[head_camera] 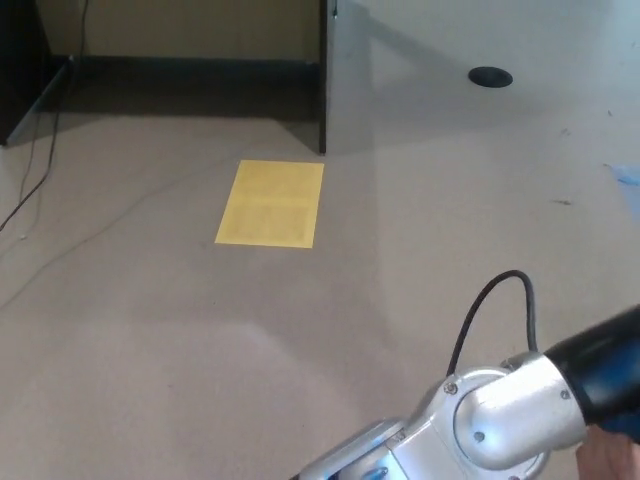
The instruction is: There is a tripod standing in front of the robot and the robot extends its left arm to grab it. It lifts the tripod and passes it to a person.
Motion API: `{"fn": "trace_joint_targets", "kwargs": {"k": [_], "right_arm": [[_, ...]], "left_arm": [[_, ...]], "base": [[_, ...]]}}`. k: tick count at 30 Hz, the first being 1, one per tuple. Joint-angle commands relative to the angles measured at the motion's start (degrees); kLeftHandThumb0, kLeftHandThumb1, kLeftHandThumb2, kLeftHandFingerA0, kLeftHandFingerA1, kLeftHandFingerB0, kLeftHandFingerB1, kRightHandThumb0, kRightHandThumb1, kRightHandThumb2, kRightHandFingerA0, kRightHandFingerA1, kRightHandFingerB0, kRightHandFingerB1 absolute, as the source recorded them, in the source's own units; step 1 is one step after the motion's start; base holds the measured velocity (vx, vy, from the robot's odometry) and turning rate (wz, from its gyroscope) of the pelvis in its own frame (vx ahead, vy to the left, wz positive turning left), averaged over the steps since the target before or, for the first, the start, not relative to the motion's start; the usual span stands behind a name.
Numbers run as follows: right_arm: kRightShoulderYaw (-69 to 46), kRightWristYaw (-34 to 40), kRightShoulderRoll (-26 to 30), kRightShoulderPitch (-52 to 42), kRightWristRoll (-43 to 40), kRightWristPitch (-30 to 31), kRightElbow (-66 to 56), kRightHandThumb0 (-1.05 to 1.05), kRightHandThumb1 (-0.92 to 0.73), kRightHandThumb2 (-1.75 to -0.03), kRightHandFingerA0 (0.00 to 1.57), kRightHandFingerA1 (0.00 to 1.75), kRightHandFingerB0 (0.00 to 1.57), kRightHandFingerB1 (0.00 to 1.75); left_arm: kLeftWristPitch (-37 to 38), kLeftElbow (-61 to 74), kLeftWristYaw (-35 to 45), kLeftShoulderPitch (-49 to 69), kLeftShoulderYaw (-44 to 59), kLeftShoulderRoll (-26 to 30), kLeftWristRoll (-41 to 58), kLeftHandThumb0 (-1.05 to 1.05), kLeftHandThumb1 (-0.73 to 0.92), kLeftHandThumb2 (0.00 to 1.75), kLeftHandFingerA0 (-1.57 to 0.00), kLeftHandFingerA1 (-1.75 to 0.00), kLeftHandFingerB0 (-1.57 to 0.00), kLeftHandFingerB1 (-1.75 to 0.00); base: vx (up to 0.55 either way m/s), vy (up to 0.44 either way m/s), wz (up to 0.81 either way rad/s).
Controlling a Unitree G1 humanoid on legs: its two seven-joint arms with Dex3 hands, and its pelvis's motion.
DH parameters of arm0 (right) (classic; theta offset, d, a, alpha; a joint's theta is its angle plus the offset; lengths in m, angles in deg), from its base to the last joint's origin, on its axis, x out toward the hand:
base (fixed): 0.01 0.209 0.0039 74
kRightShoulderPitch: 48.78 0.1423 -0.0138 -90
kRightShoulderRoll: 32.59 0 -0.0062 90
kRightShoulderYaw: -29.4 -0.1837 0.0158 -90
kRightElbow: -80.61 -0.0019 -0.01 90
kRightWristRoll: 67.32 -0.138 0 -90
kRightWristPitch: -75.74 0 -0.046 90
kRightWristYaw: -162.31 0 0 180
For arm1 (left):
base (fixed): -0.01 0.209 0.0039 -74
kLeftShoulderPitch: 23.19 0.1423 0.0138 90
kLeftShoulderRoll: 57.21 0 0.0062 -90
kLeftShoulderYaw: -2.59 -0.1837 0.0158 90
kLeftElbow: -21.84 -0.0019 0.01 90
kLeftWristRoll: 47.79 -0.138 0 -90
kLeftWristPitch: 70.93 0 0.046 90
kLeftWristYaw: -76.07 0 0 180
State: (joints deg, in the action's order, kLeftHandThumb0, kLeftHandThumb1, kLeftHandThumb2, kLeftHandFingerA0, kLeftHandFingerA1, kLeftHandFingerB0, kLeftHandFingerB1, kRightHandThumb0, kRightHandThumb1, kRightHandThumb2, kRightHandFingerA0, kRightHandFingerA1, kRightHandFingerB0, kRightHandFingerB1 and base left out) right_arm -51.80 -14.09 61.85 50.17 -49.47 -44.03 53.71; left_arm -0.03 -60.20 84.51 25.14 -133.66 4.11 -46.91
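bottom right of frame: silver jointed arm segment (505, 410) with black sleeve running off the right edge; black cable loop (495, 300) arching above it. which arm cannot be told from this view. no hand visible, so released, clenched or grasping cannot be told. at the lower right corner, a sliver of what looks like a person's hand (610, 455), mostly cut off. tripod not seen anywhere in frame. centre, further out: yellow rectangular sheet (270, 203) lying flat on beige floor (150, 340). left edge: thin black cord (35, 175) trailing across the floor. behind the sheet: dark upright panel edge (324, 75), dark baseboard along the wall at top left. upper right: round dark disc (490, 76) on the floor.
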Motion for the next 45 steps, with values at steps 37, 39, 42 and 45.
{"fn": "trace_joint_targets", "kwargs": {"k": [37, 39, 42, 45], "right_arm": [[-1.78, -1.83, 0.56, -0.21, -0.99, 2.26, 0.87, -0.43, -0.64, -0.62, 0.73, 0.44, 0.59, 0.39], [-1.96, -2.12, 0.50, -0.46, -1.39, 1.72, 1.06, -0.42, -0.65, -0.61, 0.72, 0.44, 0.58, 0.39], [-2.14, -2.10, 0.41, -0.50, -1.59, 1.71, 1.66, -0.40, -0.67, -0.59, 0.74, 0.43, 0.61, 0.39], [-2.54, -2.72, 0.20, -0.17, -2.17, 2.17, 1.92, -0.41, -0.67, -0.59, 0.73, 0.42, 0.60, 0.38]], "left_arm": [[3.13, 3.87, 15.62, 24.43, 49.59, 27.58, 8.24, -0.50, 0.32, 0.65, 0.00, -0.14, 0.00, -0.08], [7.08, 1.36, 15.50, 28.55, 53.66, 27.63, 9.09, -0.43, 0.31, 0.69, 0.00, -0.22, 0.00, -0.17], [11.74, -1.87, 14.66, 33.40, 57.48, 27.44, 8.45, -0.42, 0.30, 0.69, -0.01, -0.25, -0.01, -0.19], [16.39, -7.67, 15.18, 36.82, 60.97, 27.91, 8.73, -0.40, 0.40, 0.53, -0.08, -0.29, -0.01, -0.24]], "base": [[0.00, 0.000, 0.00], [0.00, 0.000, 0.00], [0.00, 0.000, 0.00], [0.00, 0.000, 0.00]]}}
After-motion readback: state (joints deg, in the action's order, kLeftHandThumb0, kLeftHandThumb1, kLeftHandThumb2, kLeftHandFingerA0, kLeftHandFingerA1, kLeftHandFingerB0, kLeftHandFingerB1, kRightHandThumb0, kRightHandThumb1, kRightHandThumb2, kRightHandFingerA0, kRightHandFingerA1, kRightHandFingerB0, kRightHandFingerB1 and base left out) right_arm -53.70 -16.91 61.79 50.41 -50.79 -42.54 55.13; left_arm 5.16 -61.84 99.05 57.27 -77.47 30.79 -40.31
